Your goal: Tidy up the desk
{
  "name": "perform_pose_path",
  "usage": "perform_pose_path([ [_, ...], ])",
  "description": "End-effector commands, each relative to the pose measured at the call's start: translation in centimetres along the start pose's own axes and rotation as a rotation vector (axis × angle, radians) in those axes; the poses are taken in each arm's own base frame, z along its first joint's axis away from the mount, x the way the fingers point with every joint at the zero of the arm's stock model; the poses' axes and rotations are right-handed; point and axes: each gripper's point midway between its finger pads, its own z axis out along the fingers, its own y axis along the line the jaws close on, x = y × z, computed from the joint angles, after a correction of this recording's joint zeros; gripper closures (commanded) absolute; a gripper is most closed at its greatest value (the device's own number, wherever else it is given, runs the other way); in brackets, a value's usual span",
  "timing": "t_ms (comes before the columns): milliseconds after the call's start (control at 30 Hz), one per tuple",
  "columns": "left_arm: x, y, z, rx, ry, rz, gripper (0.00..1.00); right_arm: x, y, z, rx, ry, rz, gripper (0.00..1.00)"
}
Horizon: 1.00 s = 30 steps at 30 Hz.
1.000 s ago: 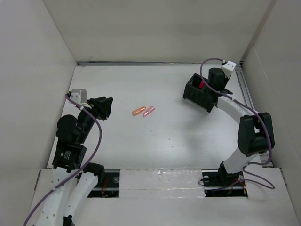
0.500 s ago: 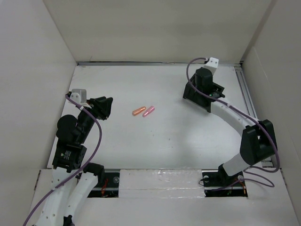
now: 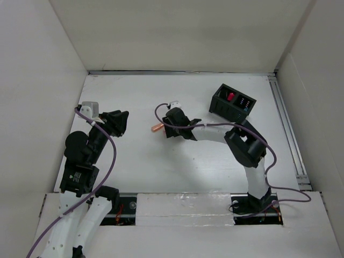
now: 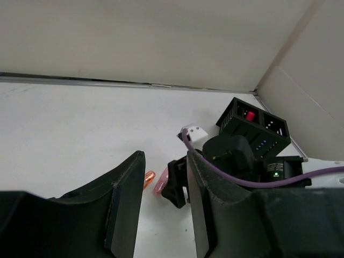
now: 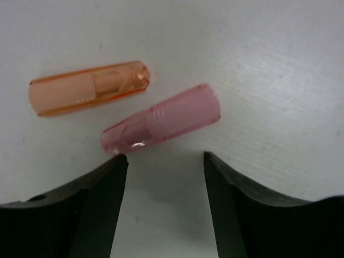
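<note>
Counter (image 3: 161,177): flat, white, between wall panels, under both arms.
Black bin (image 3: 228,111) upright at far right; red thing (image 3: 231,97) and other bits inside. That part looks done.
Loose at mid-counter: pink tube (image 5: 161,126) and orange tube (image 5: 88,88), side by side, near, not touching.
Right claw (image 5: 164,161) low beside pink tube, jaws apart, nothing between them.
Left claw (image 4: 165,156) at left side, jaws slightly apart, empty.
Judged left to do: grab both tubes, carry to bin.

White desk (image 3: 161,172), orange cap (image 5: 88,88), pink cap (image 5: 161,124), black organizer (image 3: 232,102)
</note>
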Motion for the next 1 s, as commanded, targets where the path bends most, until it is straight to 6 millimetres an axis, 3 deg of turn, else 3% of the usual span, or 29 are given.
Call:
perform_pose_path([
  [0,-1.0,-0.4,-0.1,0.017,-0.038,0.013,0.67,-2.1,0.7,-0.2,-0.026,-0.006,0.031,0.34],
  [133,-0.9,-0.7,0.0,0.036,-0.033,0.012,0.67,-0.7,1.0,0.7,-0.018,0.034,0.020,0.28],
  [400,-1.0,-0.9,-0.2,0.045,-0.036,0.010,0.67,-0.5,2.2,2.4,-0.018,0.062,0.007,0.19],
  [833,-1.1,-1.1,-0.3,0.052,-0.040,0.010,0.67,-3.2,1.0,3.6,0.068,0.030,-0.035,0.12],
  [967,-1.1,-1.1,-0.3,0.051,-0.040,0.010,0.67,-4.9,2.1,3.7,-0.027,0.014,-0.025,0.06],
])
